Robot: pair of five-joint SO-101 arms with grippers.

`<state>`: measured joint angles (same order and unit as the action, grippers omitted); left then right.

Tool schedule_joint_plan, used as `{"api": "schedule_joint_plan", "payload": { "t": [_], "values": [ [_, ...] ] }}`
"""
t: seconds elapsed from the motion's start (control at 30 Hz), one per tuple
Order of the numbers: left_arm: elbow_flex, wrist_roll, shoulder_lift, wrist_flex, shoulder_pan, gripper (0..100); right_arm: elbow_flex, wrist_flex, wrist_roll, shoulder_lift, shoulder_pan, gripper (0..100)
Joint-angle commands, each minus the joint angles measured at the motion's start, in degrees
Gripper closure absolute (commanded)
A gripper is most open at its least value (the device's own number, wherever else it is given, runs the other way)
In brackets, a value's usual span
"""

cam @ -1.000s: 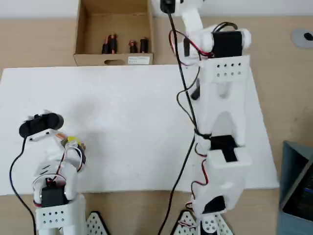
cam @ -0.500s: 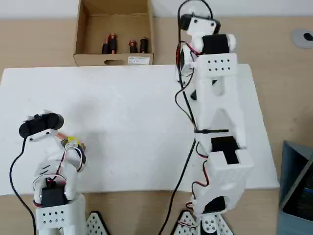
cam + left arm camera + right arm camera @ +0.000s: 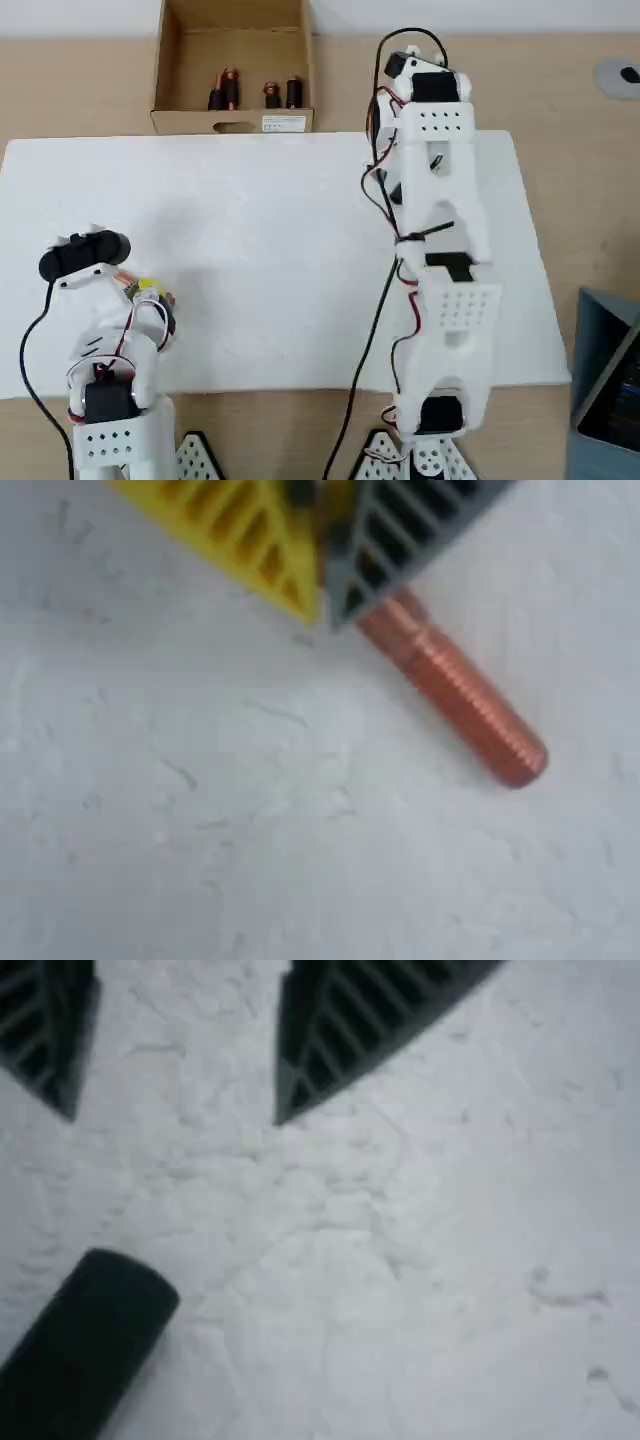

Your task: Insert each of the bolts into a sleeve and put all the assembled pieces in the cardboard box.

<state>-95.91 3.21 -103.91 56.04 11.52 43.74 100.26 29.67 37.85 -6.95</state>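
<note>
- bolt (image 3: 455, 705), copper and threaded, is gripped at its head end by the left gripper (image 3: 325, 605), whose yellow and grey jaws are closed on it.
- the threaded shank is seen low over the white mat (image 3: 250, 250), towards the mat's front left corner; contact with the mat cannot be told.
- right gripper (image 3: 170, 1110) is found with jaws spread apart and nothing between them, low over the mat's far right part.
- a black sleeve (image 3: 85, 1345) is seen lying on the mat, near the right gripper.
- cardboard box (image 3: 162, 70) is placed just beyond the mat's far edge; several assembled pieces (image 3: 230, 90) are seen inside.
</note>
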Motion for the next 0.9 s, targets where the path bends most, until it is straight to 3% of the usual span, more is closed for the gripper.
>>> {"api": "schedule_joint_plan", "payload": {
  "t": [0.0, 0.6, 0.87],
  "values": [
    [0.26, 0.44, -0.48, 0.0, -0.62, 100, 7.16, -0.26, 0.26, 2.95, 0.92, 84.6],
    [0.26, 0.44, -0.48, 0.0, -0.62, 100, 15.16, 1.58, 0.26, 11.74, 3.3, 84.5],
    [0.26, 0.44, -0.48, 0.0, -0.62, 100, 14.81, 1.32, 0.18, 11.82, 3.3, 75.6]
  ]
}}
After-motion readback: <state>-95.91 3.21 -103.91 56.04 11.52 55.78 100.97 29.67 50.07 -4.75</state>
